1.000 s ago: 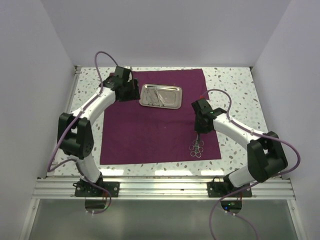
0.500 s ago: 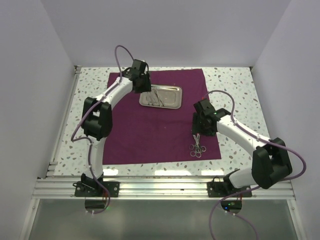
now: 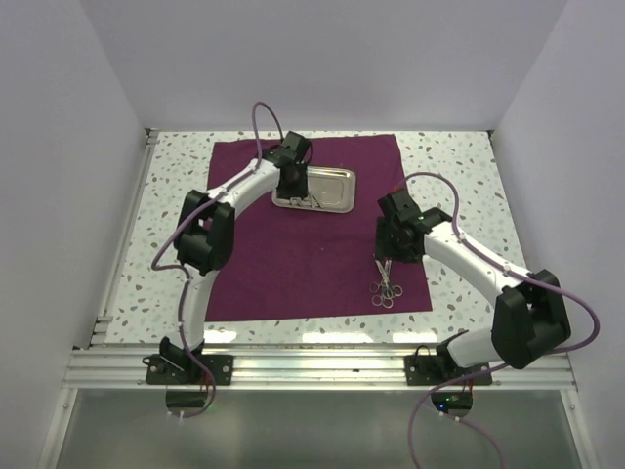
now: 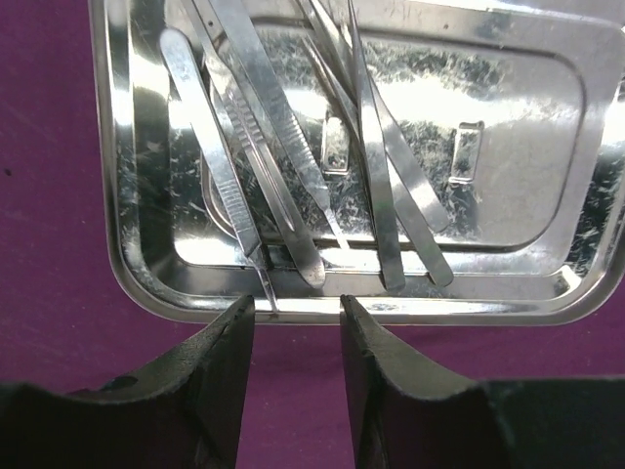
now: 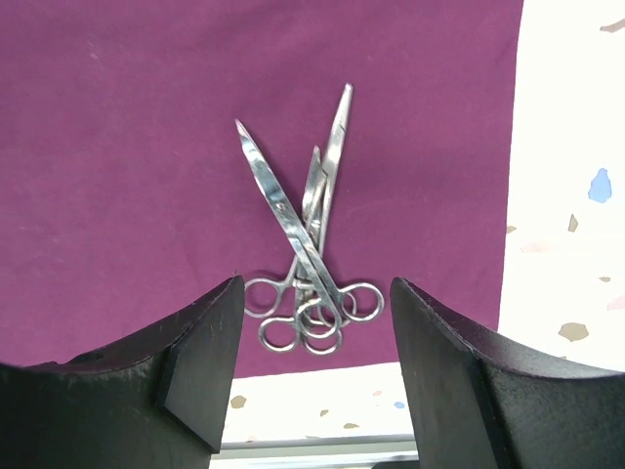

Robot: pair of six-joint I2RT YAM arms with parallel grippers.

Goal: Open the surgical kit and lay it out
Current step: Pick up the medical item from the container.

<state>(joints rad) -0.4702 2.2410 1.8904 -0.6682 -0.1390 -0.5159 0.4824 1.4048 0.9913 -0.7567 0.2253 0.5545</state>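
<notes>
The surgical kit's maroon cloth [image 3: 293, 254] lies spread flat on the table. At its far side stands the steel tray [image 3: 332, 200], holding several slim silver instruments [image 4: 293, 166]. My left gripper [image 3: 291, 186] hovers over the tray's left end; in the left wrist view the left gripper [image 4: 296, 313] is open with a narrow gap, its tips at the tray's near rim [image 4: 439, 311], nothing between them. A pile of ring-handled scissors [image 3: 384, 285] lies on the cloth's near right corner. My right gripper [image 5: 314, 293] stands open above the scissors [image 5: 308, 254], holding nothing.
Speckled white tabletop [image 3: 469, 186] surrounds the cloth; its edge [image 5: 566, 195] runs just right of the scissors. White walls close in on three sides, and an aluminium rail [image 3: 312, 366] with the arm bases lines the near edge.
My left arm swung right from the cloth's far left corner to over the tray while its jaws narrowed. The right gripper opened, left the scissors on the cloth and lifted slightly.
</notes>
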